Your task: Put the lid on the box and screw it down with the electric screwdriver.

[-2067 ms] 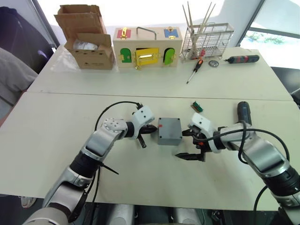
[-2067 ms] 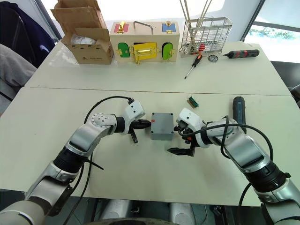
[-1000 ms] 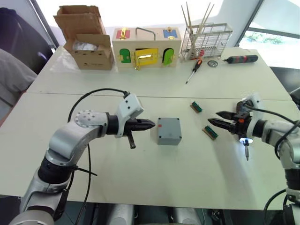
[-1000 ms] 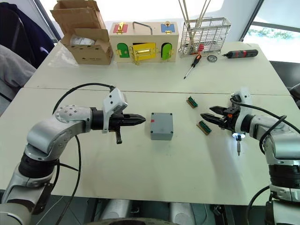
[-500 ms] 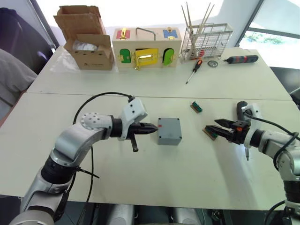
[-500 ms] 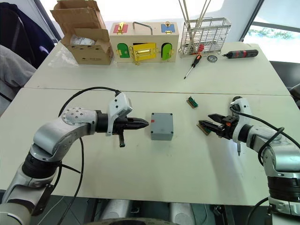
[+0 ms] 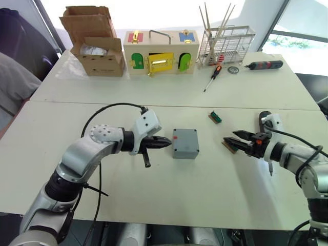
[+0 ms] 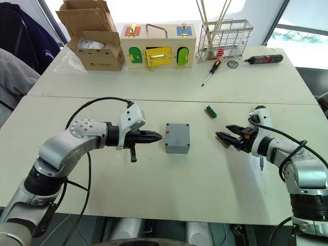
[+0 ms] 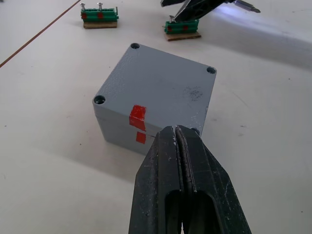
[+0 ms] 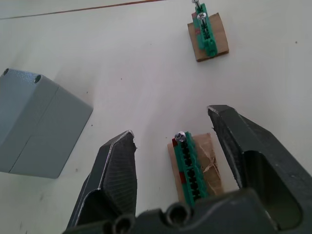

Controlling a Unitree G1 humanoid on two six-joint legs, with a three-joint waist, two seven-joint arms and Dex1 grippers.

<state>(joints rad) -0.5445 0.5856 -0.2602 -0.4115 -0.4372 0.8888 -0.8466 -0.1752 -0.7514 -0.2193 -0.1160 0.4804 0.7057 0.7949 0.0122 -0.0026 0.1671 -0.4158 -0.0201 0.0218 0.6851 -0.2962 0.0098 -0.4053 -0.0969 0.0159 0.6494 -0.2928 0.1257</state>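
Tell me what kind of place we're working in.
Probably a robot test lab or workshop: pale tables hold practice props, namely a wooden latch box, a wire rack, screwdrivers, and the grey box.

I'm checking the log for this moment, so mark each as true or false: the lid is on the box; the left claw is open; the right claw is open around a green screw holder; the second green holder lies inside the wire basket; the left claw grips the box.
1. The lid is on the box. True.
2. The left claw is open. False: its fingers are pressed together.
3. The right claw is open around a green screw holder. True.
4. The second green holder lies inside the wire basket. False: it lies on the table, beyond the box.
5. The left claw grips the box. False: it points at the box's side and holds nothing.
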